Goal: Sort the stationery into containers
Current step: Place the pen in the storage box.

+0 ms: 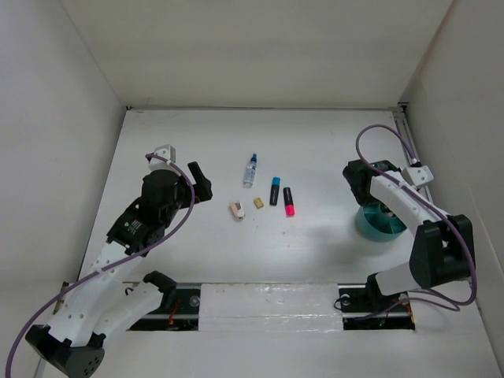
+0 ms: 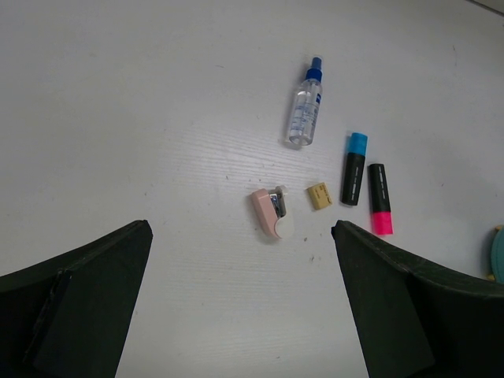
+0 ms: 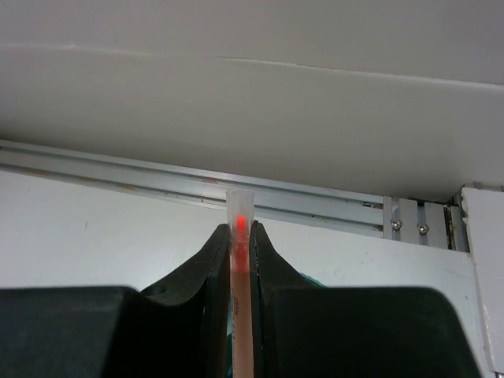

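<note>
A clear bottle with a blue cap (image 1: 250, 169), a blue-black highlighter (image 1: 275, 190), a pink-black highlighter (image 1: 288, 201), a tan eraser (image 1: 258, 202) and a small pink-and-white stapler lie at mid-table. The teal cup (image 1: 379, 223) stands at the right. My right gripper (image 1: 361, 179) hovers at the cup's far side. It is shut on a thin orange-pink pencil (image 3: 240, 260), held upright between the fingers (image 3: 216, 268). My left gripper (image 1: 197, 179) is open and empty, left of the items. Its view shows the bottle (image 2: 305, 106), both highlighters (image 2: 353, 168) (image 2: 379, 198), the eraser and the stapler (image 2: 318, 196) (image 2: 272, 213) ahead.
White walls enclose the table on the left, back and right. A metal rail (image 3: 315, 206) runs along the wall beyond the right gripper. The cup's rim (image 2: 498, 252) shows at the right edge of the left wrist view.
</note>
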Robot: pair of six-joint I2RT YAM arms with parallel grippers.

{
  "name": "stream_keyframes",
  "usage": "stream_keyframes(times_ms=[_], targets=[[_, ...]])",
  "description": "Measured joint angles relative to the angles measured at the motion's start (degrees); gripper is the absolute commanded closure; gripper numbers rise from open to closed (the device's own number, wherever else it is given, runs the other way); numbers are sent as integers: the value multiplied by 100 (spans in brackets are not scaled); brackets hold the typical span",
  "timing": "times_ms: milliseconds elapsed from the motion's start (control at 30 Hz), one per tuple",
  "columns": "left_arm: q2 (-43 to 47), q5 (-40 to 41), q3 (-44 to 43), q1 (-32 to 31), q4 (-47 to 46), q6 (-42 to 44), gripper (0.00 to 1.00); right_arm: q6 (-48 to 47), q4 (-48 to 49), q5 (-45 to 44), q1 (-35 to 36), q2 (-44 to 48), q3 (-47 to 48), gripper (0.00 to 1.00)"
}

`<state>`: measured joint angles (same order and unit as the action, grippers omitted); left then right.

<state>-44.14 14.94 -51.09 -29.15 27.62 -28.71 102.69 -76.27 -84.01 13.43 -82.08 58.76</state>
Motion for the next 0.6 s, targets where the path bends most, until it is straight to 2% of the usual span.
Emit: stream_keyframes(times_ms=[267, 600], targets=[[11, 0, 0, 0, 0, 2, 0, 2, -4, 42, 0, -48, 0, 89], [85, -2, 0, 0, -2, 4, 0, 2, -4, 46, 149, -46, 0, 89]])
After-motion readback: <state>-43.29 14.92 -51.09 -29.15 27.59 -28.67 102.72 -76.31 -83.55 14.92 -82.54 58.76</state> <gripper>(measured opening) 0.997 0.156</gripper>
